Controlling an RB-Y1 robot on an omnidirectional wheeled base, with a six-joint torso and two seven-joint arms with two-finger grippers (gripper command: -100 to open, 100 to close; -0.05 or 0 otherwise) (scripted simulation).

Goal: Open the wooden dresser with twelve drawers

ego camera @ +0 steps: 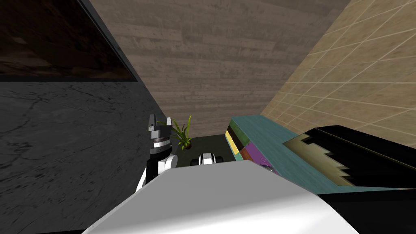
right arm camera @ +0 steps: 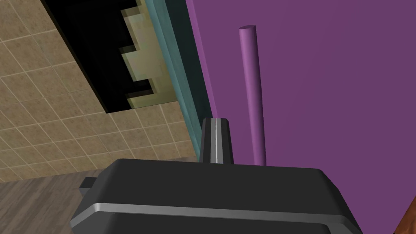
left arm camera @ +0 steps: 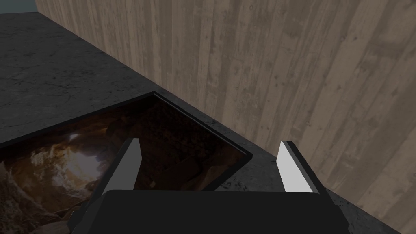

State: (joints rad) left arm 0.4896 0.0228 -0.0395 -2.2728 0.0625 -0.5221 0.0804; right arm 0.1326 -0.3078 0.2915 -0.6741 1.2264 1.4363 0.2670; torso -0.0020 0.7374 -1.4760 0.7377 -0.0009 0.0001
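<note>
— Two fingers of the right gripper (right arm camera: 215,122) are pressed together on nothing; the purple handle (right arm camera: 252,93) runs just beside them.
— Then it should spread them, straddle that bar and pull straight out. The dresser (ego camera: 264,138) stands at its two o'clock.
— Left gripper (left arm camera: 210,142) hangs wide open, empty, at eleven.

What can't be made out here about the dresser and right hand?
- Drawer count: head view sees the dresser front steeply from above; few coloured fronts show, no counting twelve.
- Near end of the handle: right wrist view, behind the gripper's dark body.
- Contact: right gripper fingers shut beside the handle; touching or not, cannot tell.
- The purple drawer: cut by picture edges; ajar or closed unclear.
</note>
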